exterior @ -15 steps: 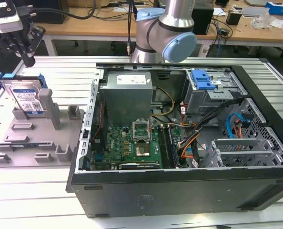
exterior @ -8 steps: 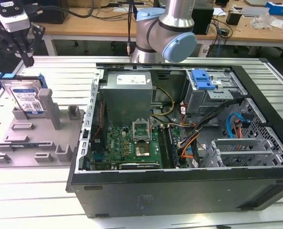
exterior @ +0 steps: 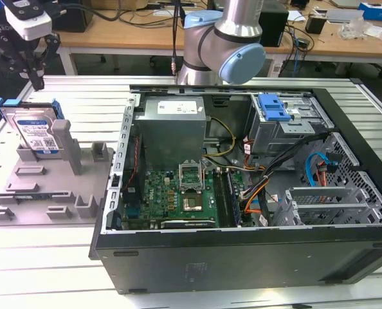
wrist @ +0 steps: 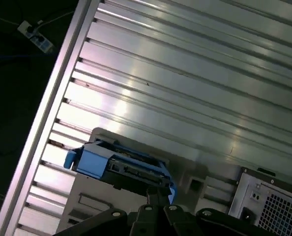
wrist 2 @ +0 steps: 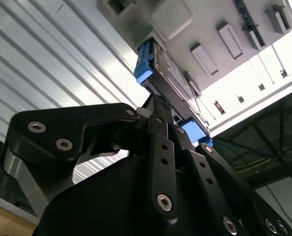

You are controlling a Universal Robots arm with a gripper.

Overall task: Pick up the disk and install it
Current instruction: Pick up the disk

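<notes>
Two fingers [wrist 2: 164, 146] of the gripper [exterior: 35, 82] look drawn together to a narrow point with nothing between them. They hang just above the top edge of the disk [exterior: 33, 132], with a gap showing in the exterior view. The disk stands on edge directly below the fingertips, slotted into a grey holder [exterior: 49, 193] on the ribbed metal table [exterior: 43, 270]. In the first wrist view the disk's blue frame lies right ahead of the tips.

The step in hand appears to be the pick-up. To do it well, I judge the fingers would need to spread wider than the disk is thick and straddle the middle of its top edge. They should close on the flat faces, not on the blue frame, which may flex. A straight pull along the slot should keep the disk from binding against the holder's grey post beside it.

As for containers, the holder carries the disk in one slot, and another slot holds a thin dark stick like a memory module. The open computer case [exterior: 242, 257] lies well away from the fingers. Inside it are a green circuit board [exterior: 178, 187], a grey power supply [exterior: 172, 125], loose cables [exterior: 268, 187] and a metal drive cage [exterior: 287, 132] with a blue latch [exterior: 273, 106] on top. I cannot tell from here whether the cage's bay is free.
</notes>
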